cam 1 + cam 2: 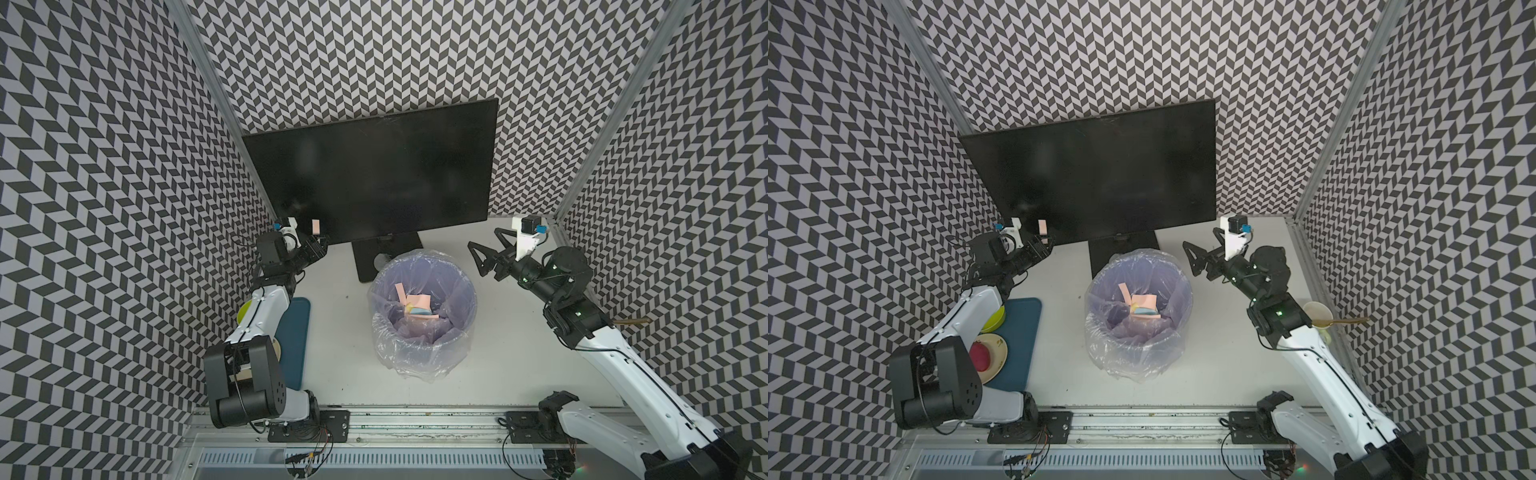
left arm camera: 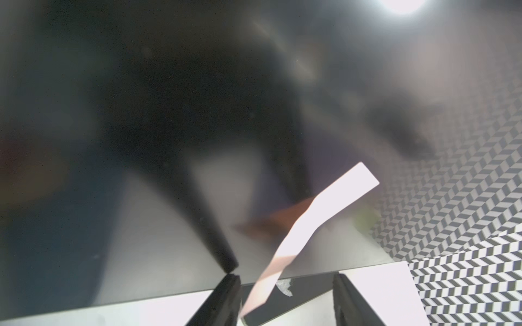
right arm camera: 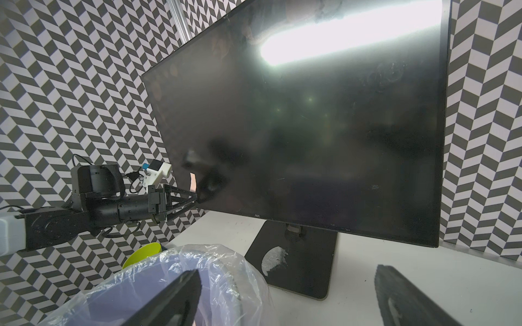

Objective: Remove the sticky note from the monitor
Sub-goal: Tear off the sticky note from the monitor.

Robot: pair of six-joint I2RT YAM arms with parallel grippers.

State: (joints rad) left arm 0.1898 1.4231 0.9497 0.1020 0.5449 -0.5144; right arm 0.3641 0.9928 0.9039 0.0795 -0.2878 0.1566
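Chevron-patterned black-and-white walls are enclosing a white tabletop (image 1: pixel 498 357), where a round lavender bin lined with crinkled clear plastic (image 1: pixel 462 316) is standing before the flat black widescreen monitor (image 1: pixel 374 174). A pink paper sticky note (image 1: pixel 316 226) is curling off its glossy lower corner, the outstretched left hand (image 1: pixel 321 242) bracketing the note's lower end, fingers parted. The right hand (image 1: pixel 477 257) is hovering beside the bin, fingers spread wide.

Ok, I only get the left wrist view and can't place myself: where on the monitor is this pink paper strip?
Observer: The pink sticky note sits near the lower corner of the flat black monitor, on the left arm's side.
Operator: Anywhere to drop it?
Observer: A round lilac bin lined with clear plastic stands in front of the monitor.
Operator: Right arm busy?
Observer: The right gripper hangs beside the bin, jaws open, empty.
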